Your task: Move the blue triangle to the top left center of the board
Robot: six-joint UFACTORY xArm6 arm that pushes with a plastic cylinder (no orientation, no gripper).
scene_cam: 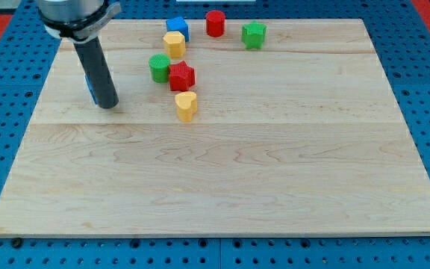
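Observation:
The blue triangle point(90, 87) is almost wholly hidden behind my dark rod; only a thin blue sliver shows at the rod's left side, near the board's upper left. My tip point(107, 104) rests on the board right against that sliver, on its right. The other blocks stand apart at the view's top centre.
A blue cube point(178, 28), a yellow block point(174, 44), a red cylinder point(215, 23) and a green block point(254, 35) stand near the top edge. Below them are a green cylinder point(159, 68), a red star-like block point(182, 76) and a yellow block point(187, 106). The wooden board point(222, 187) lies on blue pegboard.

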